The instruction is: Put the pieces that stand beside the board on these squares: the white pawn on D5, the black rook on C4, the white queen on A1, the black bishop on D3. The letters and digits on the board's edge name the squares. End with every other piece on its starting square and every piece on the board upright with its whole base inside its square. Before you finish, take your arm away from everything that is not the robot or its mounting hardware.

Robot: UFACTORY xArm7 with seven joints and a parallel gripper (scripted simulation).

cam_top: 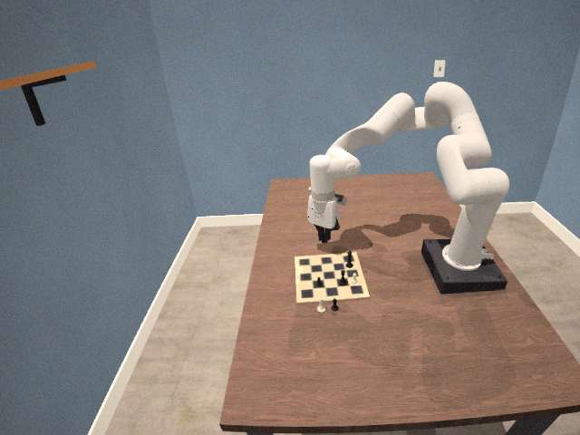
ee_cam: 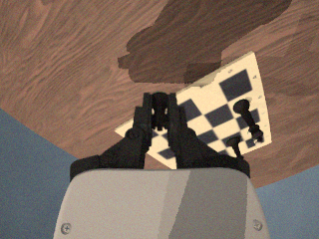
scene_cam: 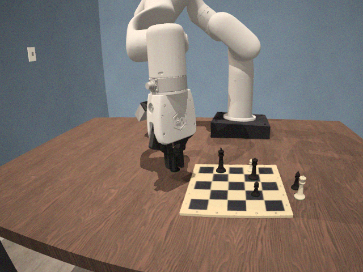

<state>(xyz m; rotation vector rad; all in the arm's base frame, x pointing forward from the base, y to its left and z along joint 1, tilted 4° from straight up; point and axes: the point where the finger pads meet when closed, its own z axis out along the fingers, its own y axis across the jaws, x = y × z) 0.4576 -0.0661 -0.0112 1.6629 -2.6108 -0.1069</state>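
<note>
The black two-finger gripper (scene_cam: 174, 164) is seen nearly closed on a small black chess piece (ee_cam: 159, 108), judged the rook, just left of the cream-and-black chequered board (scene_cam: 187, 209), above the table; carriage to C4 is judged next.

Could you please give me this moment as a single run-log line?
gripper: shut on black piece, likely rook | position: above table, beside board | unplaced: white queen, black bishop
</note>
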